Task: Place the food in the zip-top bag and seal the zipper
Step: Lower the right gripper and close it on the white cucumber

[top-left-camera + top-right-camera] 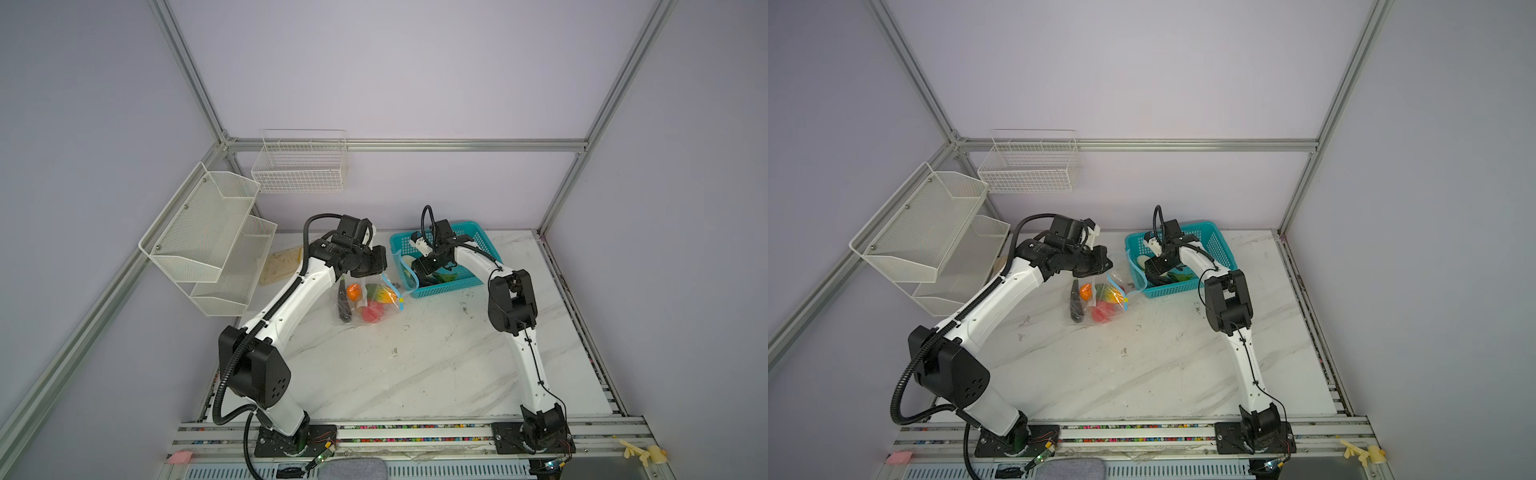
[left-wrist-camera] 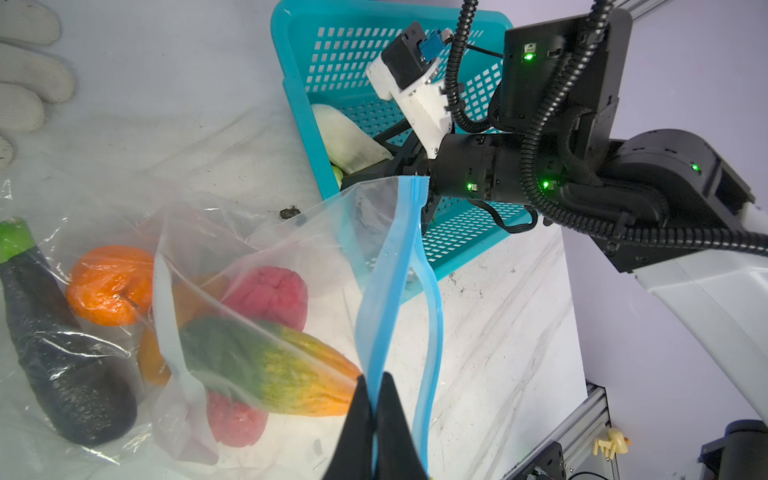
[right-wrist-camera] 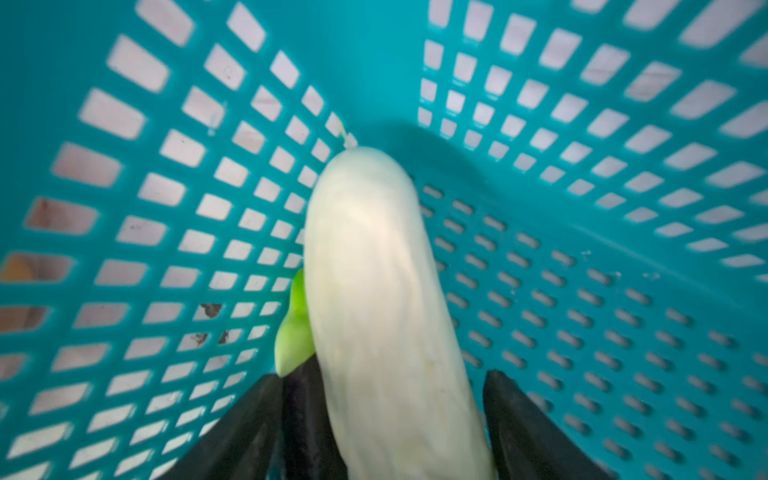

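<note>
The clear zip-top bag [image 1: 365, 305] [image 1: 1100, 305] lies on the marble table left of the teal basket [image 1: 478, 237] [image 3: 124, 166]. Inside it are an eggplant [image 2: 62, 353], an orange [image 2: 108, 286], red pieces [image 2: 266, 291] and a green-yellow piece [image 2: 270, 365]. My left gripper [image 2: 376, 382] is shut on one side of the light blue zipper [image 2: 390, 270]; the other side hangs apart, so the mouth gapes. The yellow slider [image 1: 401, 299] sits at the strip's near end. My right gripper [image 3: 382, 376] [image 1: 426, 277] stands open inside the basket, astride a white vegetable [image 3: 374, 291], with a dark piece [image 3: 303, 415] against one finger.
A green piece [image 3: 295, 332] lies beside the white vegetable in the basket. White mesh shelves [image 1: 208, 232] and a wire basket [image 1: 299, 166] hang on the left and back walls. A tan flat sheet [image 1: 282, 264] lies at the table's back left. A white glove [image 2: 25, 62] shows past the bag.
</note>
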Motion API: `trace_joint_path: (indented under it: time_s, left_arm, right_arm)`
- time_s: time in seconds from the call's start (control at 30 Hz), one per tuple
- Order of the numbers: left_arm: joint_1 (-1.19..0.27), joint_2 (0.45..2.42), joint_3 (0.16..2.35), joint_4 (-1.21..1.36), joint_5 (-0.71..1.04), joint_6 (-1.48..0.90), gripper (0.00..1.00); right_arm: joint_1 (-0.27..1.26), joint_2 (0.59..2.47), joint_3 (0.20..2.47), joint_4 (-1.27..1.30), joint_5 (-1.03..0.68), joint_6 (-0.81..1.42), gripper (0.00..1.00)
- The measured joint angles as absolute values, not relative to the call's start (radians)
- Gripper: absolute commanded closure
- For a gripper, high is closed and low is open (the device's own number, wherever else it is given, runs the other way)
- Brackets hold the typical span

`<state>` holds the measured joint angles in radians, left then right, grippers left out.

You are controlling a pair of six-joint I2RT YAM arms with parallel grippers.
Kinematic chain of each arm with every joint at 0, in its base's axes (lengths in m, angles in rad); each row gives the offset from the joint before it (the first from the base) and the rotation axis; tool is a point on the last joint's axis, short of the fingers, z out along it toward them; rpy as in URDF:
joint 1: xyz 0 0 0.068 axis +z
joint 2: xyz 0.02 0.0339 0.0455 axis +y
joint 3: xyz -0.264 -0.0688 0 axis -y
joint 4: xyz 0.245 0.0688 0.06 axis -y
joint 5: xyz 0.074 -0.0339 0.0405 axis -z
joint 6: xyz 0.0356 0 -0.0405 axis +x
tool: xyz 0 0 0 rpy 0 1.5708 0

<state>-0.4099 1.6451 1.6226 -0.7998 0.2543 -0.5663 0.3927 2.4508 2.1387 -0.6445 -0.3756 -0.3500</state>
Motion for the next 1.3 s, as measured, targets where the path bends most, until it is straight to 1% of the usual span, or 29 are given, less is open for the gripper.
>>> trace_joint_path:
  time_s: [0.3,0.77,0.87,1.03,1.3]
  left_arm:
    - [-0.406,1.645,1.623,-0.8,0.255,-0.566,1.0]
    - [-0.406,1.645,1.623,-0.8,0.255,-0.567,1.0]
    - [-0.406,1.645,1.623,-0.8,0.255,-0.567,1.0]
    - [-0.406,1.645,1.623,-0.8,0.256,-0.567,1.0]
    - [-0.406,1.645,1.623,-0.8,0.256,-0.567,1.0]
  right_arm:
    - [0.392,2.463,2.164,-0.646,-0.381,-0.35,0.32]
    - [0.39,2.463,2.164,-0.645,-0.352,-0.365,0.34]
    - [0.387,2.463,2.164,-0.645,-0.334,-0.369,0.37]
    - [0.382,2.463,2.161,-0.647,-0.318,-0.379,0.37]
    - [0.381,2.461,2.151,-0.648,-0.295,-0.392,0.28]
